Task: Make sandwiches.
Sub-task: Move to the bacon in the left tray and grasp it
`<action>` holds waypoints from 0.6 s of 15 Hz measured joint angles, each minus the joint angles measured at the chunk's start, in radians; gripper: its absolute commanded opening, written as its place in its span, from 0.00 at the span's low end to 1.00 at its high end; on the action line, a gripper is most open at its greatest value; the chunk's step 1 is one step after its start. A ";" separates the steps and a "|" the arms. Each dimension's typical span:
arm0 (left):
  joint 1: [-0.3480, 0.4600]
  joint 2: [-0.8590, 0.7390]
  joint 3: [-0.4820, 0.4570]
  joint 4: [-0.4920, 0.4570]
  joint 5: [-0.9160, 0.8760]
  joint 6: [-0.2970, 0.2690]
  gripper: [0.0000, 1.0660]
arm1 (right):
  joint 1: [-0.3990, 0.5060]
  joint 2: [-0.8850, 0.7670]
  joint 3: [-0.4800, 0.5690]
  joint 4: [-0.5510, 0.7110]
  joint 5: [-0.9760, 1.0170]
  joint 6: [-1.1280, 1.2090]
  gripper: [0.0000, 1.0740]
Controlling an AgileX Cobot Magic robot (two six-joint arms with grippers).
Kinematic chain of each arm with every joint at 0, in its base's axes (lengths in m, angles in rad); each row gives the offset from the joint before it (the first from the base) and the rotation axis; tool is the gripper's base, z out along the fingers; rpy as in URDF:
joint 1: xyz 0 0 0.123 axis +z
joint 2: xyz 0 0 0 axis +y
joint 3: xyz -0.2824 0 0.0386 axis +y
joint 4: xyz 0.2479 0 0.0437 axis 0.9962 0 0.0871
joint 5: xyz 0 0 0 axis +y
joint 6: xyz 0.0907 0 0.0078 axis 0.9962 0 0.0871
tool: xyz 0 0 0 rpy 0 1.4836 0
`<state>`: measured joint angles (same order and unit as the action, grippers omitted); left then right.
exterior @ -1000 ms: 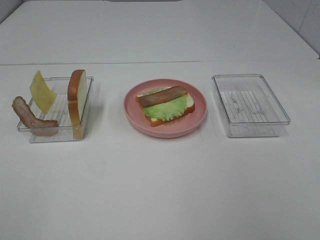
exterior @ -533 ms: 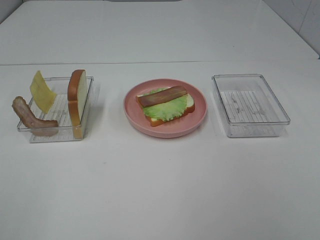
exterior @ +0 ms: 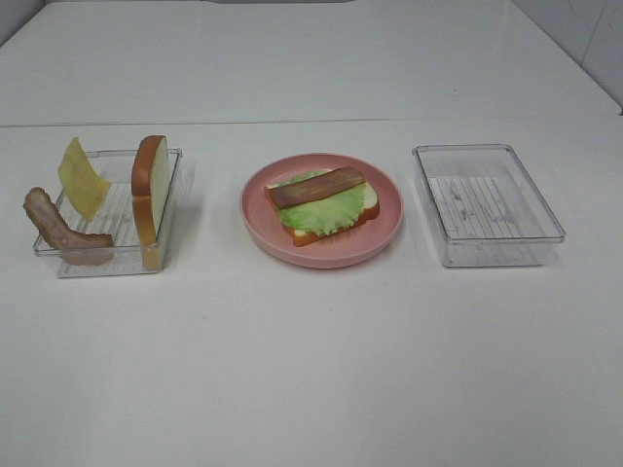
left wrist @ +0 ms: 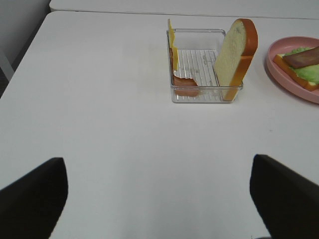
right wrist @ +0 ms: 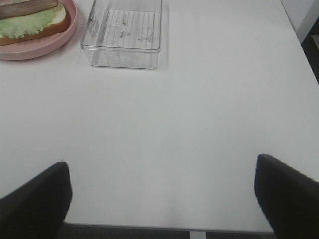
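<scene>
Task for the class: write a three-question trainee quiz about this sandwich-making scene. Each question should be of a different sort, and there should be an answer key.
1. True or false: a bread slice stands on its edge in the left tray.
2. What lies topmost on the pink plate? A: a tomato slice. B: a bacon strip. C: a fried egg.
3. Which two other items rest in the tray with the standing bread?

Key
1. True.
2. B.
3. A yellow cheese slice and a brown sausage.
</scene>
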<state>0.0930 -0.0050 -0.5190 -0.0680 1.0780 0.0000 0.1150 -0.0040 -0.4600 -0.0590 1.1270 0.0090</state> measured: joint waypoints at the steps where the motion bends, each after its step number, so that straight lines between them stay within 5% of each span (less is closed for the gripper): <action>1: 0.000 0.000 0.000 0.000 0.000 0.000 0.85 | 0.000 0.000 0.004 0.006 -0.008 0.000 0.90; 9: 0.000 0.000 0.000 0.000 0.000 0.000 0.85 | 0.000 0.000 0.004 0.009 -0.014 0.000 0.90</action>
<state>0.0930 -0.0050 -0.5190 -0.0680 1.0780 0.0000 0.1150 -0.0040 -0.4560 -0.0500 1.1130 0.0090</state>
